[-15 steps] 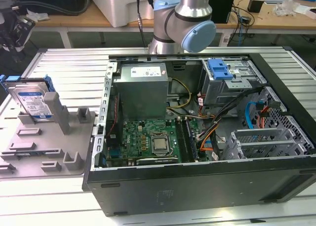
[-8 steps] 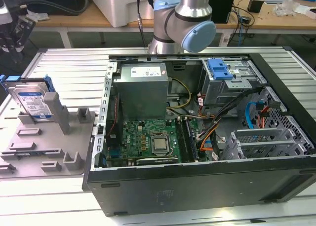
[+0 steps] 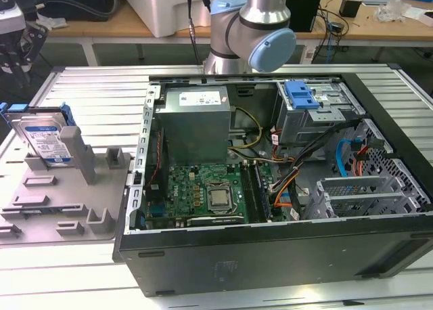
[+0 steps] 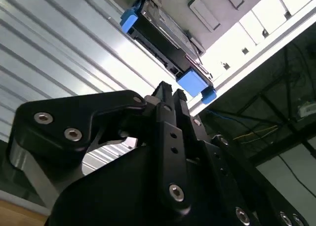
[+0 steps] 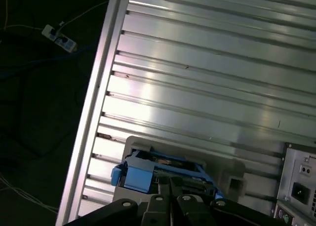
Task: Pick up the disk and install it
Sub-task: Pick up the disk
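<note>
Disk [image 3: 44, 139] stands on edge, tilted back, in a slot of the grey holder [image 3: 81, 188] at the exterior view's left, on the slatted metal table [image 3: 88, 80], well apart from the open computer case [image 3: 270, 259]. Nothing touching it. Both wrist views look past the gripper [image 4: 170, 92] at the disk [image 4: 163, 36], blue carrier bracket ends showing either side. Gripper fingers pressed together, nothing between them, clear of the disk and apart from it, so the step in hand looks like the approach for the pick.

To do it well, judging from this: fingers would have to spread wider than the disk's thin side before closing in, line up across the flat faces rather than the blue ends, grip centred so it doesn't swing, pull out along the slot's lean so it doesn't jam in the holder.

Around: grey drive cage with blue tab [image 3: 301, 93] at the case's far corner, power supply [image 3: 196, 120], motherboard [image 3: 203, 195], loose orange and black cables [image 3: 291, 181] beside the cage. Holder's upright post [image 3: 80, 151] sits just beside the disk and could catch a finger. Table edge is near the holder in the first wrist view
</note>
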Tool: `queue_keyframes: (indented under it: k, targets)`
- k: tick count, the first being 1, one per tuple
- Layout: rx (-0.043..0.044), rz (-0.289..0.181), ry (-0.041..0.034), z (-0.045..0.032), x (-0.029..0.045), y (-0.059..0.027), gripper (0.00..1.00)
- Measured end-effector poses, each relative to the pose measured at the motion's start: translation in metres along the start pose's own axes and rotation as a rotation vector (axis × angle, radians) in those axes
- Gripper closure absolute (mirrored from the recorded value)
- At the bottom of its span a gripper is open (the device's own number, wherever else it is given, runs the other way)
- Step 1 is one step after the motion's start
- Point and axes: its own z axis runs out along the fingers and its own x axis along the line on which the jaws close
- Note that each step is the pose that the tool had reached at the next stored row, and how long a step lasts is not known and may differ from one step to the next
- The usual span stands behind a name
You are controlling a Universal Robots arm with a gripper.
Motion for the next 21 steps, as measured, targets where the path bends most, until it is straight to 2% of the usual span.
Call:
queue_keyframes:
  k: [1, 2, 3, 7, 8, 9, 11, 13, 16, 18, 21]
  targets:
    - [0.0012, -0.021, 0.0008, 0.0002, 0.0004, 0.0001, 0.76]
    - [0.002, -0.037, 0.0013, 0.0004, 0.0007, 0.0002, 0.76]
    - [0.0027, -0.049, 0.0018, 0.0005, 0.001, 0.0002, 0.7]
    - [0.0062, -0.114, 0.0042, 0.0013, 0.0024, 0.0006, 0.69]
    - [0.0068, -0.126, 0.0047, 0.0014, 0.0027, 0.0007, 0.63]
    - [0.0074, -0.136, 0.0052, 0.0014, 0.003, 0.0007, 0.63]
    - [0.0095, -0.175, 0.0068, 0.0018, 0.0041, 0.001, 0.5]
    - [0.0108, -0.198, 0.0078, 0.0018, 0.0045, 0.0011, 0.5]
    - [0.0143, -0.259, 0.0101, 0.0019, 0.0047, 0.0011, 0.5]
    - [0.0176, -0.319, 0.0126, 0.0021, 0.0046, 0.0011, 0.5]
    - [0.0206, -0.374, 0.0147, 0.0023, 0.0046, 0.0011, 0.5]
